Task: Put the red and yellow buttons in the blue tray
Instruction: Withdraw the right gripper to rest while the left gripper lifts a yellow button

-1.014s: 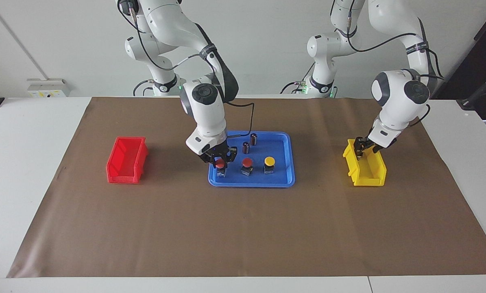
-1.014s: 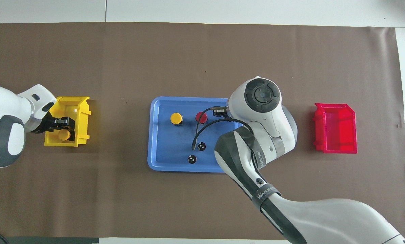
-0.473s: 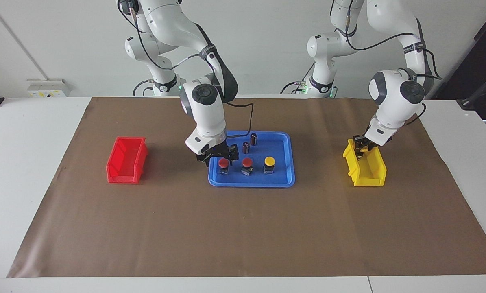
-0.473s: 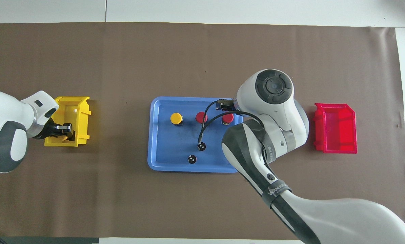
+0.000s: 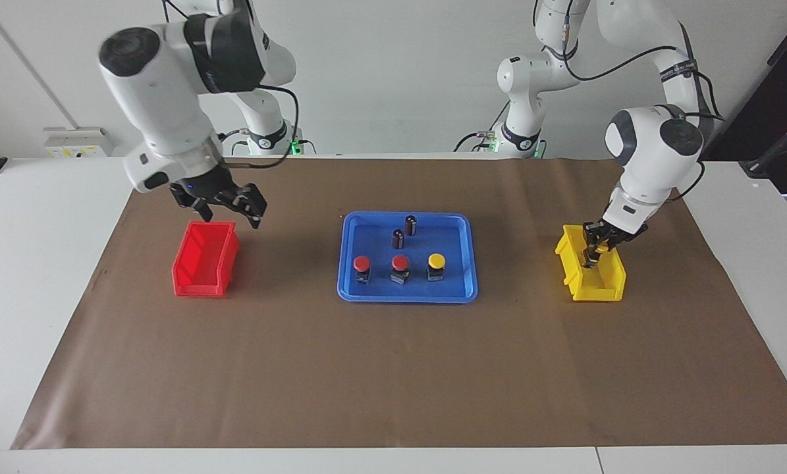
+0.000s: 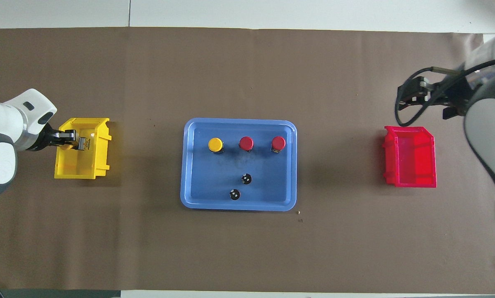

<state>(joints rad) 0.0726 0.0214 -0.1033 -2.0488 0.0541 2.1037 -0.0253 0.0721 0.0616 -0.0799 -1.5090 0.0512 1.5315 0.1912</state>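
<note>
Right hand [image 5: 227,205] withdrawn, open, over red bin [image 5: 205,259]; left hand [image 5: 591,247] grips yellow button [image 6: 68,144].

I see my right gripper [image 5: 225,205] raised high with fingers spread wide, and my left gripper [image 5: 594,250] pointing down, fingers closed

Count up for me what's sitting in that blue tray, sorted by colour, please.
Red buttons: 2
Yellow button: 1
Dark cylinders: 2
Total in the blue tray: 5
</note>
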